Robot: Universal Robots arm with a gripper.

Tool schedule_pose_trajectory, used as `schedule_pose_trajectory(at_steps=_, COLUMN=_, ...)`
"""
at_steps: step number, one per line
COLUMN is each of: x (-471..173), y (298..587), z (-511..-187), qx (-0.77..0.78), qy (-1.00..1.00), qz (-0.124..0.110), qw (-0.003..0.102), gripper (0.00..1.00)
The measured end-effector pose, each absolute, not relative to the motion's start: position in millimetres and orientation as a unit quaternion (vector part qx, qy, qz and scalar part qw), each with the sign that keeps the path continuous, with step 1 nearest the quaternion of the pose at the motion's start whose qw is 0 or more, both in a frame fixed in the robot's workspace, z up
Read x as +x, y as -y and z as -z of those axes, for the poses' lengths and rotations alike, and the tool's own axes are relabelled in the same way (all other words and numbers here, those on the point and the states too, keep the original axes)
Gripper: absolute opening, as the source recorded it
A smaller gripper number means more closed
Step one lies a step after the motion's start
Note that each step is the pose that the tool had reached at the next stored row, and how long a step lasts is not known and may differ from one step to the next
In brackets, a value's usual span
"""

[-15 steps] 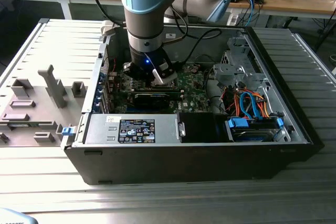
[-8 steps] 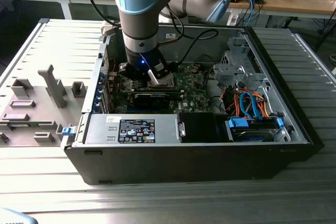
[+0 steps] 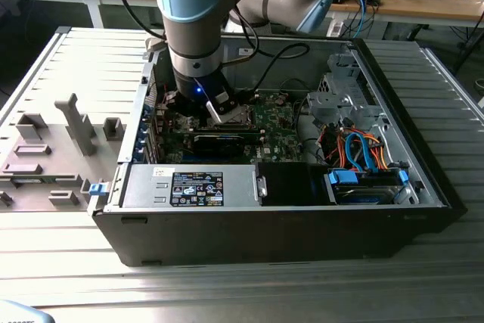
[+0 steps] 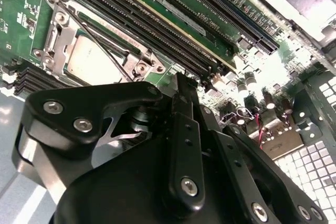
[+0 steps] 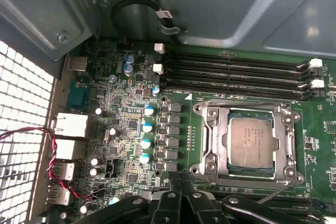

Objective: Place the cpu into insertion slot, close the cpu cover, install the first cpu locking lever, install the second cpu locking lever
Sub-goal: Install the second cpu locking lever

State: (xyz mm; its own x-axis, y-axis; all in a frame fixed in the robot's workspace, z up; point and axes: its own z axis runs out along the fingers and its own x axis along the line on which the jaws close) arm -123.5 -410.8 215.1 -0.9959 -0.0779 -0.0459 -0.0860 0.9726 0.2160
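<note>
The cpu (image 5: pixel 251 145) lies flat in the insertion slot (image 5: pixel 231 173) on the green motherboard (image 5: pixel 131 103), its silver top showing through the window of the cpu cover (image 5: pixel 211 140), which lies down around it. In the second wrist view the cpu (image 4: pixel 86 59) sits under the cover frame (image 4: pixel 52 35), and a thin wire locking lever (image 4: pixel 94 40) crosses slantwise above it. My gripper (image 5: pixel 177 182) hovers just beside the socket's edge, fingers together with nothing visible between them. In the exterior view the gripper (image 3: pixel 214 109) reaches down into the case next to the socket (image 3: pixel 236 115).
Long black memory slots (image 5: pixel 231 74) run beside the socket. The open computer case (image 3: pixel 227 225) surrounds the work area, with a power supply (image 3: pixel 189 187), a drive cage (image 3: pixel 336 100) and coloured cables (image 3: pixel 359 149). A grey fixture plate (image 3: pixel 53 149) lies at the exterior view's left.
</note>
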Motion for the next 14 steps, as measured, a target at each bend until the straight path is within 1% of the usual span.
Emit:
schedule_pose_trajectory(at_steps=3, x=-123.6, y=410.9, z=-217.0, qx=-0.041, qy=-0.993, qz=-0.11, qw=0.019, gripper=0.11)
schedule_pose_trajectory(at_steps=9, x=-122.9, y=410.8, z=-234.8, qx=-0.041, qy=-0.993, qz=-0.11, qw=0.019, gripper=0.11)
schedule_pose_trajectory(at_steps=11, x=-117.3, y=410.8, z=-236.0, qx=-0.041, qy=-0.993, qz=-0.11, qw=0.015, gripper=0.11)
schedule_pose_trajectory(at_steps=14, x=-113.2, y=410.8, z=-240.6, qx=-0.041, qy=-0.993, qz=-0.11, qw=0.013, gripper=0.11)
